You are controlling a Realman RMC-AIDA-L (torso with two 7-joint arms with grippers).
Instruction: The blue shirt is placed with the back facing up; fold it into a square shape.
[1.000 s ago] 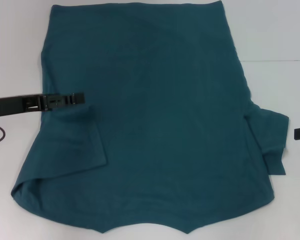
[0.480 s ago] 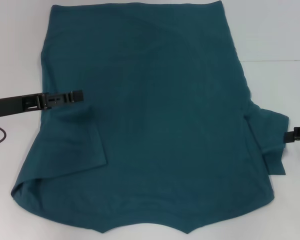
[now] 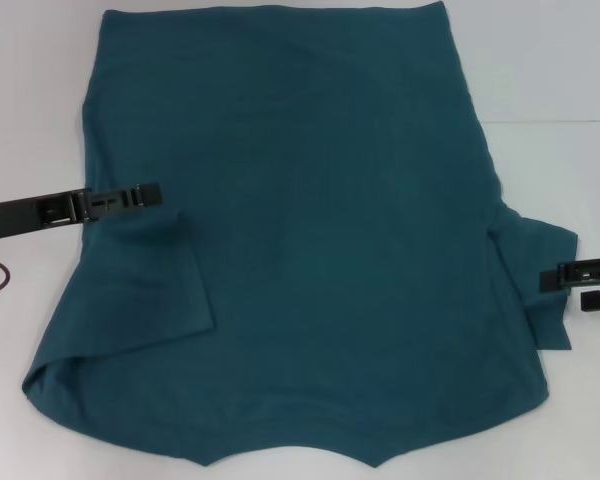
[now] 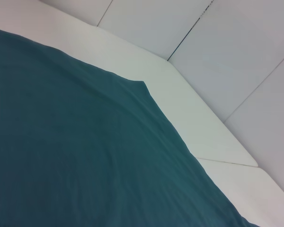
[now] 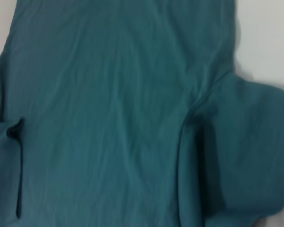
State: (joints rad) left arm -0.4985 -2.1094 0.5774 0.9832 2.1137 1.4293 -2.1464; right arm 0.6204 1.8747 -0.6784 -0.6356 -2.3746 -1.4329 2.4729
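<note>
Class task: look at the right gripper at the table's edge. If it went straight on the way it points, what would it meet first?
Most likely the partly folded sleeve of the blue shirt: the right gripper points inward at its outer edge. Its height above the cloth is unclear.

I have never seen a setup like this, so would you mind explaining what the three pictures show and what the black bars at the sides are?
These come from a two-armed robot. The wide picture is from a camera on its head, looking down at a white table. The other two are from cameras on its wrists, close to the cloth. A blue shirt lies spread flat, plain side up, with one sleeve folded inward near the left end effector, the black bar reaching over the shirt's edge. The right end effector sits by the other sleeve, open. I see nothing being held; whether the left one is gripping cloth is unclear.
</note>
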